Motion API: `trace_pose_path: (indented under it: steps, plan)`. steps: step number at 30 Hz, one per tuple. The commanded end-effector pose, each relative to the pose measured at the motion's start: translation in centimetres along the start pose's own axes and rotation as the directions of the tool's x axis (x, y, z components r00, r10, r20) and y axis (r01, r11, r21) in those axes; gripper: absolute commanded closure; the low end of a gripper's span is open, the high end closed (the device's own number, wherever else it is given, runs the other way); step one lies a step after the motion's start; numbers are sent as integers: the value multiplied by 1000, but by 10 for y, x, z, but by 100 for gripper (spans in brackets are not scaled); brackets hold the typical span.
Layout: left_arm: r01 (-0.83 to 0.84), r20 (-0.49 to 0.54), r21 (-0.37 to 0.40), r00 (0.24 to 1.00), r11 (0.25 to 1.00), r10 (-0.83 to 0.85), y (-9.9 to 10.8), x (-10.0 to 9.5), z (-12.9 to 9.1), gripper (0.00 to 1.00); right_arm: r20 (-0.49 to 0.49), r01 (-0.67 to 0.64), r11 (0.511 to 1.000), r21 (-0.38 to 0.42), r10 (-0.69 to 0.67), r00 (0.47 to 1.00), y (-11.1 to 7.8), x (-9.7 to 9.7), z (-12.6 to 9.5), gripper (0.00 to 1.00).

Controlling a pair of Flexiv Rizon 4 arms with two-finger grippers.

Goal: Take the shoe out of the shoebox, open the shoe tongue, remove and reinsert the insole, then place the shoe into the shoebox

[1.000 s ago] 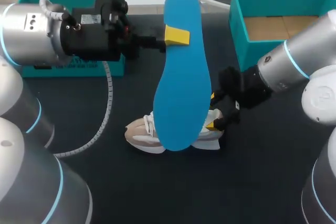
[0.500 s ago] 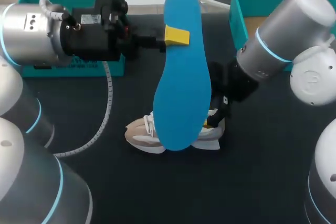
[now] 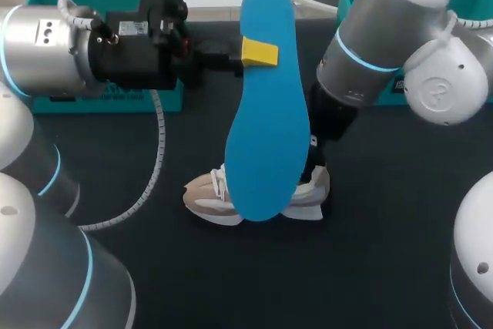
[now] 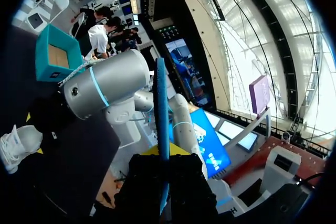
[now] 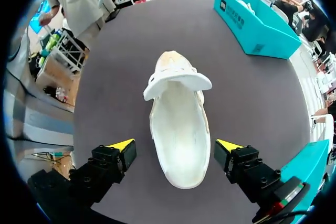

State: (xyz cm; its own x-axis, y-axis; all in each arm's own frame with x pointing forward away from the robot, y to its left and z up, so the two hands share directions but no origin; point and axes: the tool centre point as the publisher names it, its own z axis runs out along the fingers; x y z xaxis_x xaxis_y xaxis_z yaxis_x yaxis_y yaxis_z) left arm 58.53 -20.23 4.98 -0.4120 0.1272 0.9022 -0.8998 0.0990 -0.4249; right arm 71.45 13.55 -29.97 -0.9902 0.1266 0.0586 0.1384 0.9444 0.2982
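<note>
One shoe [image 5: 178, 124], one blue insole [image 3: 266, 136], two teal boxes [image 3: 100, 104]. Left gripper [image 3: 258, 52] clamps the insole. Right wrist view shows right gripper [image 5: 176, 146] spread wide astride the heel.

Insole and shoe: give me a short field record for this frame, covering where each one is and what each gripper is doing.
insole: blue, out of the shoe, held up above the table
left gripper: shut on the insole, toward one end
shoe: white, resting on its sole on the table, tongue folded toward the toe
right gripper: open, above the heel, a finger on either side, neither touching
</note>
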Motion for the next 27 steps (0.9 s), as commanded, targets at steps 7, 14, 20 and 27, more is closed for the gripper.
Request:
trace_pose_path:
  steps: [7, 14, 20, 27]
  plan:
    - [1, 0, -2, 1000, 1000, -1, -1, -1, 2, 100, -4, -20, 995, 101, 20, 1000, 7, -3, 12, 0]
    - [1, 0, -2, 1000, 1000, -1, -1, -1, 2, 100, 25, -21, 998, 64, 20, 999, 7, -8, 18, 0]
    - [1, 0, -2, 1000, 1000, -1, -1, -1, 2, 100, 52, -28, 1000, 4, 28, 998, 7, -27, 44, 0]
    - [1, 0, -2, 1000, 1000, -1, -1, -1, 2, 100, 43, -19, 1000, 6, 19, 999, 6, -43, 65, 0]
